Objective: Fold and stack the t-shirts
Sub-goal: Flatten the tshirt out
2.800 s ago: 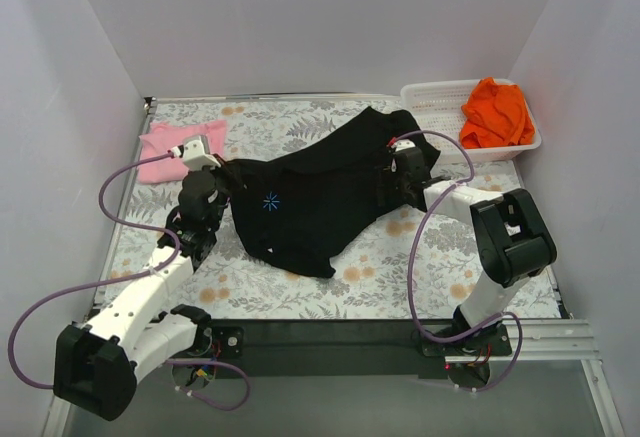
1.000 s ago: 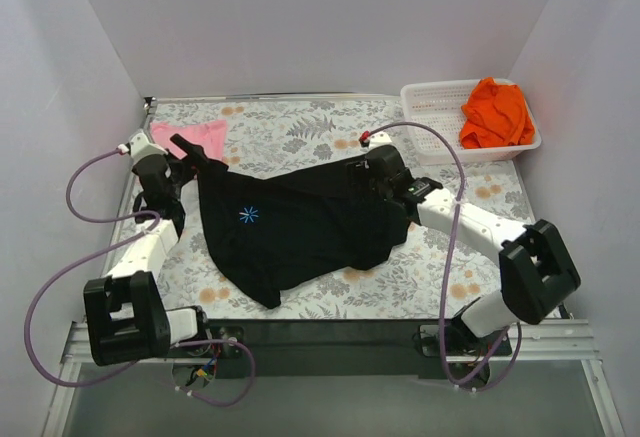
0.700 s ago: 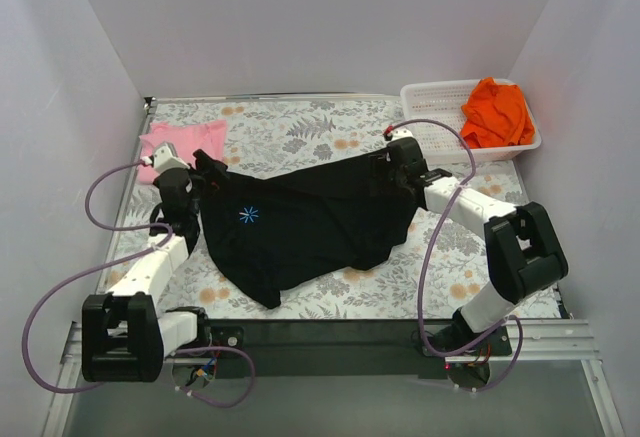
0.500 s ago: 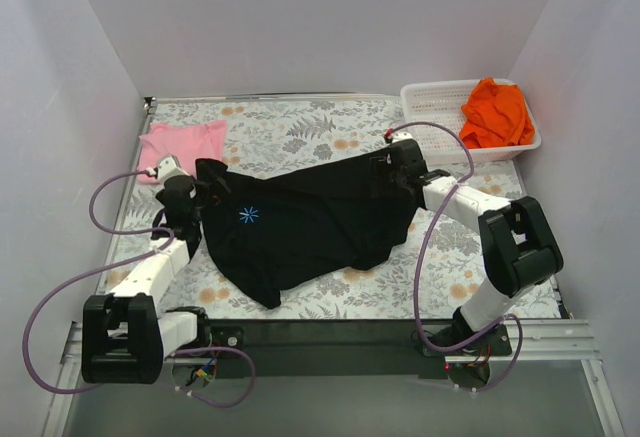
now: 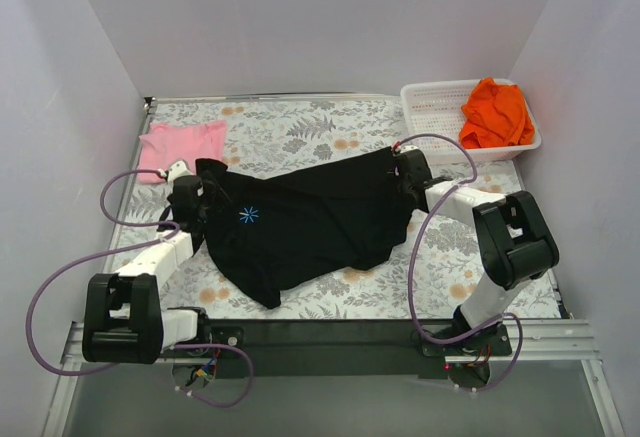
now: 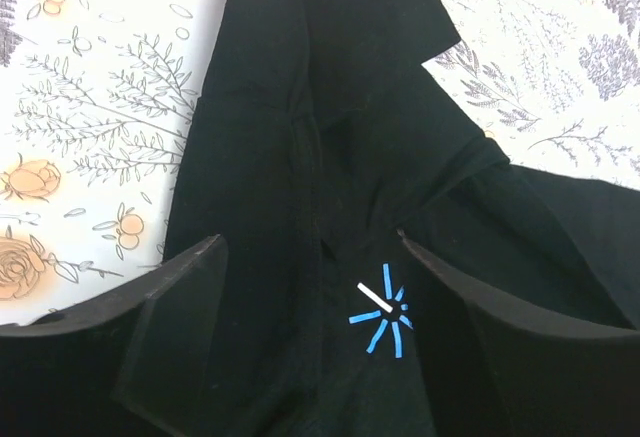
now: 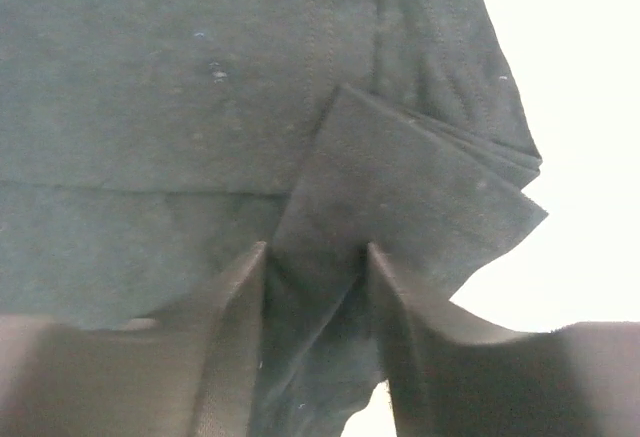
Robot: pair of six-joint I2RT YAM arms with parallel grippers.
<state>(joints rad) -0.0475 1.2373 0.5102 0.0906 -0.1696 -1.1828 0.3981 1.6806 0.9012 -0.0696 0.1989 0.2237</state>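
Note:
The black t-shirt (image 5: 310,222) lies spread across the middle of the table, its blue starburst (image 5: 248,215) facing up. My left gripper (image 5: 203,207) is low over its left shoulder. In the left wrist view the left gripper (image 6: 308,241) is open, jaws wide over black cloth (image 6: 330,107) just above the starburst (image 6: 383,313). My right gripper (image 5: 398,173) is at the shirt's far right corner. The right gripper (image 7: 316,248) stands half closed with a fold of the black cloth (image 7: 400,187) lying between its fingers. The pink t-shirt (image 5: 182,143) lies flat at the back left. The orange t-shirt (image 5: 497,112) is heaped in the basket.
A white mesh basket (image 5: 432,107) stands at the back right corner against the wall. White walls close in the floral table (image 5: 300,127) on three sides. Purple cables loop off both arms over the table's left and right sides.
The left gripper came down over the shirt's left shoulder, and the right gripper shifted right to its corner. The left jaws have opened and the right jaws have narrowed. The shirt has shifted toward the front left.

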